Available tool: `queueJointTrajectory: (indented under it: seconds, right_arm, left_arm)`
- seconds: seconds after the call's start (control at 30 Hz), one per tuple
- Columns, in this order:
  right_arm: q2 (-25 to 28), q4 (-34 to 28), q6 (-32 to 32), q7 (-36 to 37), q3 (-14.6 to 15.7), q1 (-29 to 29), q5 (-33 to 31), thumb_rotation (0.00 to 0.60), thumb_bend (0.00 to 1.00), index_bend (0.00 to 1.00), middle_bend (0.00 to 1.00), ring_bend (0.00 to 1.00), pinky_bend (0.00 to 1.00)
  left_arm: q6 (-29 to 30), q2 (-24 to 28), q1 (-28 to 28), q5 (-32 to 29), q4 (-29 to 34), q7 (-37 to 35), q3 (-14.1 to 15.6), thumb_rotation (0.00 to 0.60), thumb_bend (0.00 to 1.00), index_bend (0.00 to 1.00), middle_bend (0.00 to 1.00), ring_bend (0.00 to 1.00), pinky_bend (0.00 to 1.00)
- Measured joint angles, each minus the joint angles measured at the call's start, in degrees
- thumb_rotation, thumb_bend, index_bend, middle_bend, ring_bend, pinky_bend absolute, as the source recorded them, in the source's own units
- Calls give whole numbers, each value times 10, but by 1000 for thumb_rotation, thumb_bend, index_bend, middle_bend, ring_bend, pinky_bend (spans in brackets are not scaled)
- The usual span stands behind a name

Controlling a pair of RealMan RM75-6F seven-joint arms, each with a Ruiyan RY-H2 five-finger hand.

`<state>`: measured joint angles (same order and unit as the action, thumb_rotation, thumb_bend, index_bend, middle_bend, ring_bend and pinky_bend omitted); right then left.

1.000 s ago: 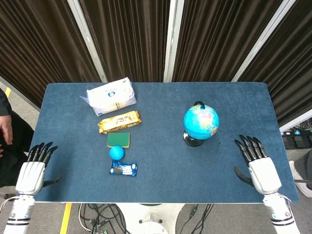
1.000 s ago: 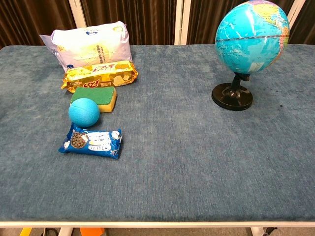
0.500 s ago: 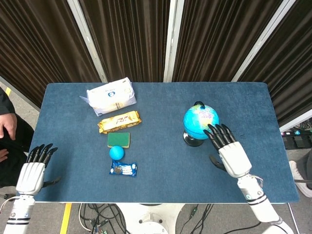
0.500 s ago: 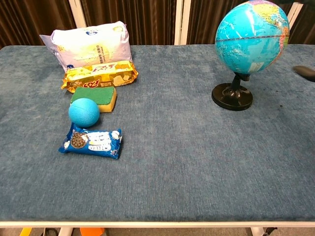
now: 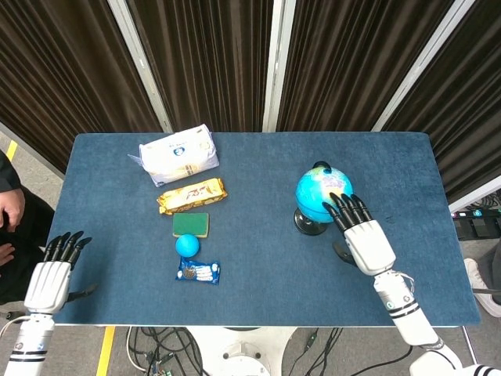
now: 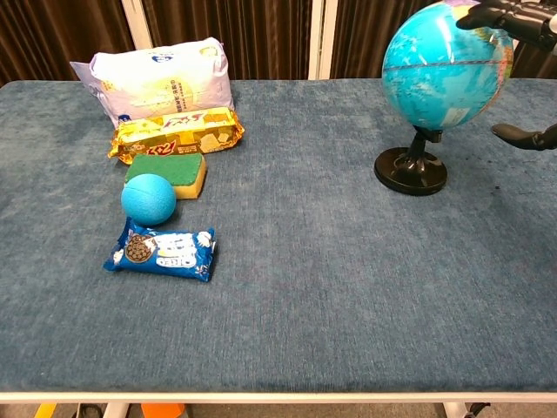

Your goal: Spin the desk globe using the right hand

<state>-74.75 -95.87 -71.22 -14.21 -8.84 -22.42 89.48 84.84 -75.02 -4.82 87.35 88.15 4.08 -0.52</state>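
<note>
While my left hand (image 5: 48,280) hovers open with fingers close together above the table's eight o'clock corner, my right hand (image 5: 362,235) lies on the blue desk globe on a black round stand (image 5: 322,193), dark fingers (image 5: 345,209) fanned apart across its five o'clock side. Globe: three o'clock on the blue felt-covered table (image 5: 258,266). Nine o'clock: blue ball (image 5: 187,245), green sponge (image 5: 191,224).

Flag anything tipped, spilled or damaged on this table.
Nothing stands out. The globe stands upright on its base, the right robot hand has its fingertips on it, and the snack packs, sponge and ball lie intact.
</note>
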Motion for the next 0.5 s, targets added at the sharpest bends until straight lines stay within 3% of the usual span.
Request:
queueJointTrajectory:
  seconds: [0.27,0.5]
  right_arm:
    - [12,23,2,16,-2,4,-36,600,258,0,0,0,0]
    - [29,30,2,13,-15,19,-115,600,258,0,0,0,0]
  left_arm:
    - [-1,3,0,0,6,3,1,600,58,156,78,0,81]
    - [-7,4,-2,-1,10,7,2,600,57,156,78,0,81]
